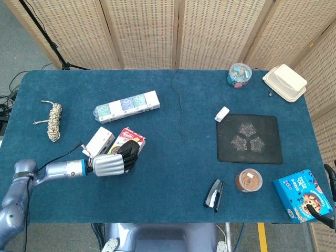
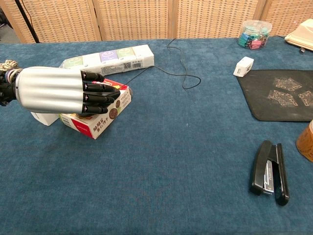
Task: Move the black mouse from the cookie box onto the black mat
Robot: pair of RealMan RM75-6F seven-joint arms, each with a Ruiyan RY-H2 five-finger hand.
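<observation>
My left hand (image 1: 111,164) lies over the red and white cookie box (image 1: 134,138), its black fingers (image 2: 100,95) curled down around the black mouse. The mouse is partly hidden under them. Its thin cable (image 1: 180,113) runs away toward the table's far edge. In the chest view the hand (image 2: 51,90) covers the left part of the cookie box (image 2: 100,122). The black mat (image 1: 249,139) lies far to the right, bare; its corner (image 2: 279,95) shows in the chest view. Only dark fingers of my right hand (image 1: 326,210) show at the right edge, apart and holding nothing.
A white box (image 1: 100,140) touches the cookie box, with a long three-pack carton (image 1: 127,106) behind. A rope (image 1: 53,121) lies far left. A stapler (image 1: 214,195), brown cup (image 1: 250,180) and blue cookie box (image 1: 302,194) sit near the mat. A clip jar (image 1: 239,74) stands behind.
</observation>
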